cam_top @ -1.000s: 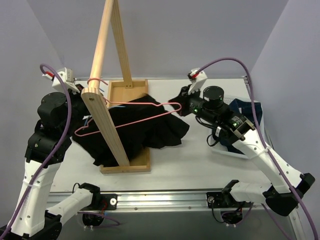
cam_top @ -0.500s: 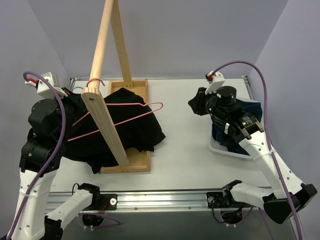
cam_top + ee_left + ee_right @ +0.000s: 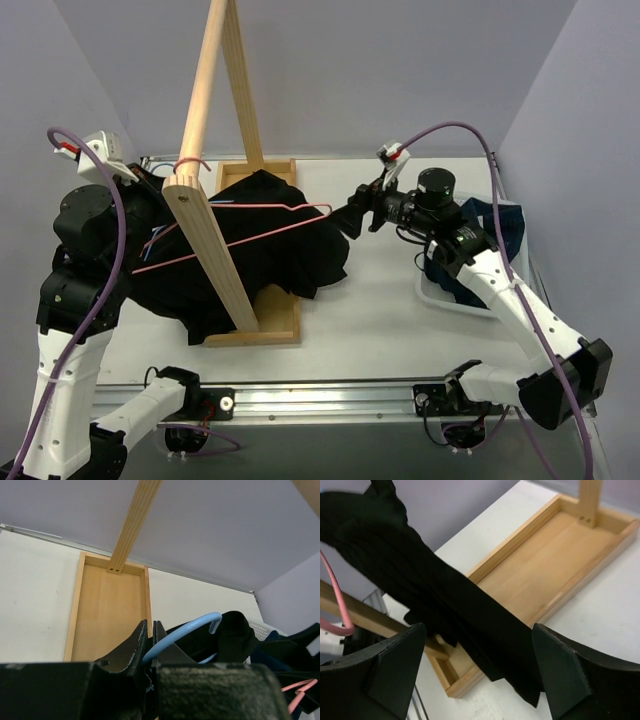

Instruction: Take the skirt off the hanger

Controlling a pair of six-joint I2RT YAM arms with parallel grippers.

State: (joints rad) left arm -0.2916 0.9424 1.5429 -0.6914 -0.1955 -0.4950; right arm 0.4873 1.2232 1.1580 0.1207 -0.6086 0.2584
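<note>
The black skirt (image 3: 290, 250) hangs on a light blue hanger behind a pink one (image 3: 250, 235) across the wooden rack (image 3: 215, 260). At the far left, my left gripper (image 3: 135, 190) is shut. The left wrist view shows its jaws (image 3: 150, 630) closed on a light blue hanger hook (image 3: 185, 630), with black cloth (image 3: 235, 635) just beyond. My right gripper (image 3: 352, 218) is open at the skirt's right edge. In the right wrist view its fingers (image 3: 479, 630) stand wide apart, nothing gripped, with the skirt (image 3: 445, 595) running between and below them. A bit of the pink hanger (image 3: 332, 600) shows at the left.
The rack's wooden base tray (image 3: 275, 325) lies under the skirt and shows again from the right wrist (image 3: 555, 555). A white basket (image 3: 445, 300) with dark blue clothes sits at the right, under the right arm. Grey walls close in the table at the back and sides.
My right gripper was shut at the skirt's edge, pulled away to the right, then came back to it and opened. The skirt and hanger shifted left with my left gripper.
</note>
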